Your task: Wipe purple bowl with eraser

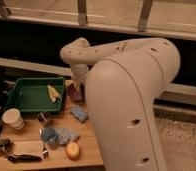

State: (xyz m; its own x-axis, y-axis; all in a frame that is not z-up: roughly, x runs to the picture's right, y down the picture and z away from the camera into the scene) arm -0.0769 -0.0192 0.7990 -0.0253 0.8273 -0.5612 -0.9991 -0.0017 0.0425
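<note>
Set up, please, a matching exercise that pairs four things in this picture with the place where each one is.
Things:
1 white cup
2 blue sponge
3 yellow piece
4 pincer

Places:
a inside the green tray
b right at the purple bowl
c on the table, by the tray's near left corner
d on the table, just camera-side of the purple bowl

Pairs: 1-c; 2-d; 3-a; 4-b.

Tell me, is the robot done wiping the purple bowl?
Not that I can tell. The claw hangs at the purple bowl, next to the green tray, but getting there is still under way. The robot's body hides part of the bowl and the eraser, so wiping can't be confirmed; it likely remains.
</note>
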